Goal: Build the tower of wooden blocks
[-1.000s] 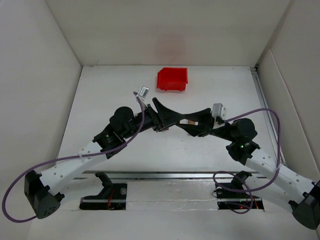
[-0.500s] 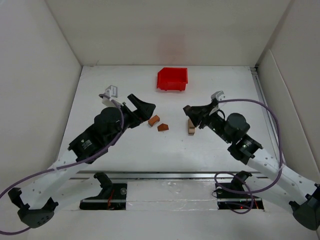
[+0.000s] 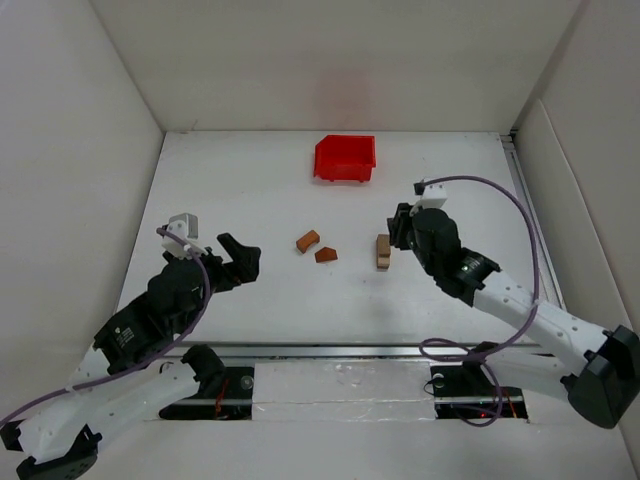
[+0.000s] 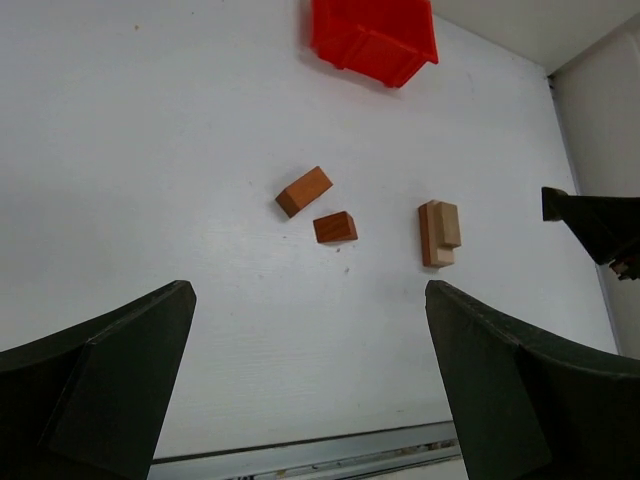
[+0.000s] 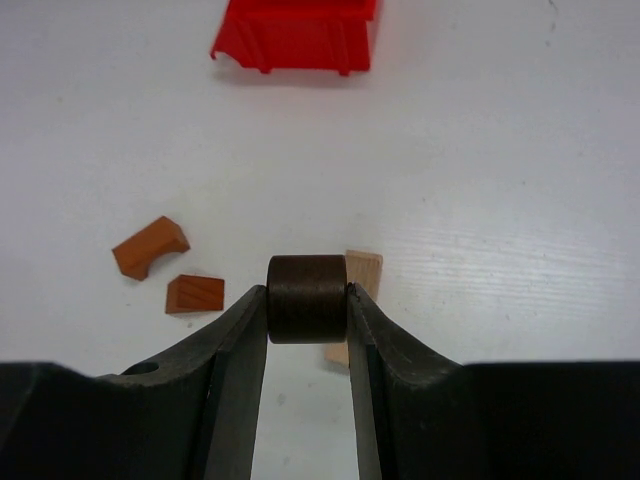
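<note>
White walls enclose a white table (image 3: 200, 190), and the arms reach onto it from the near edge. At the left, the left gripper (image 3: 242, 258) hangs above the bare surface with its fingers (image 4: 110, 390) spread wide and nothing between them, well apart from the blocks.

Near the middle of the table lies the orange-brown block (image 3: 307, 241). The reddish-brown block (image 3: 326, 255) sits just beside it, slightly nearer the arms, and the two are close but not touching. Behind them, toward the far wall, stands the red plastic bin (image 3: 345, 158).

To the right of the pair, with a clear gap, the light tan block (image 3: 382, 251) lies flat on the table. A shorter tan block is stacked on it.

Just right of the tan block is the right gripper (image 3: 398, 235). Its wrist view shows the fingers clamped on a dark brown cylinder block (image 5: 307, 297), held at the fingertips above the table with the tan block directly behind it.
</note>
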{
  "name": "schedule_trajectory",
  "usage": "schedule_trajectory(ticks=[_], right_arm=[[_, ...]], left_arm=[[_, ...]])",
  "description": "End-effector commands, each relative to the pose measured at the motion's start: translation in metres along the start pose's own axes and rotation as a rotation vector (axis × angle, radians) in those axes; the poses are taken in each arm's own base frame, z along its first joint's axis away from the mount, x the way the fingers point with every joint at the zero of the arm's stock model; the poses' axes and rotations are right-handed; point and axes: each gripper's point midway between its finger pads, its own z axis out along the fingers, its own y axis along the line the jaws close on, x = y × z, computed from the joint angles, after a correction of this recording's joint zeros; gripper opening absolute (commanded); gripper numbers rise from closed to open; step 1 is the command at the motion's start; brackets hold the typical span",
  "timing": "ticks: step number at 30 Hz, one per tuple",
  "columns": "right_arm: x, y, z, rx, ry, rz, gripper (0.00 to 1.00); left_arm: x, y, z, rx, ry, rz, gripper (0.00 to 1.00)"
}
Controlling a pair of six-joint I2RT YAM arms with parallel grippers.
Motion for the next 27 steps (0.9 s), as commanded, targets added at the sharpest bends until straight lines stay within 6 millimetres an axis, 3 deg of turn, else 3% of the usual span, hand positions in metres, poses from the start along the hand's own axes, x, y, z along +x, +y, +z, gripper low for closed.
schedule_trajectory(ticks=[1, 4, 6, 7, 12, 20, 27], right_arm=[[-0.004, -0.006, 0.013, 0.09, 0.0, 0.023, 0.0], [0.013, -0.004, 0.029, 0.12, 0.055, 0.01, 0.0], [0.013, -0.002, 0.037, 0.142, 0.069, 0.017, 0.0], [0.028, -0.006, 0.041, 0.176, 0.118, 0.019, 0.0], [0.043, -0.009, 0.051, 0.215, 0.145, 0.027, 0.0], [0.042, -0.015, 0.057, 0.256, 0.095, 0.051, 0.0], [0.064, -0.016, 0.065, 0.286, 0.159, 0.017, 0.0]], left_arm=[[-0.003, -0.002, 0.001, 0.029, -0.033, 0.021, 0.99], [-0.007, 0.005, -0.002, 0.005, -0.059, 0.016, 0.99], [-0.008, 0.007, -0.001, 0.005, -0.075, 0.013, 0.99], [-0.007, 0.008, -0.001, 0.003, -0.075, 0.012, 0.99], [-0.001, 0.007, 0.004, -0.002, -0.055, 0.027, 0.99], [0.002, 0.005, 0.005, 0.016, -0.046, 0.033, 0.99], [0.002, 0.005, 0.004, 0.02, -0.051, 0.03, 0.99]])
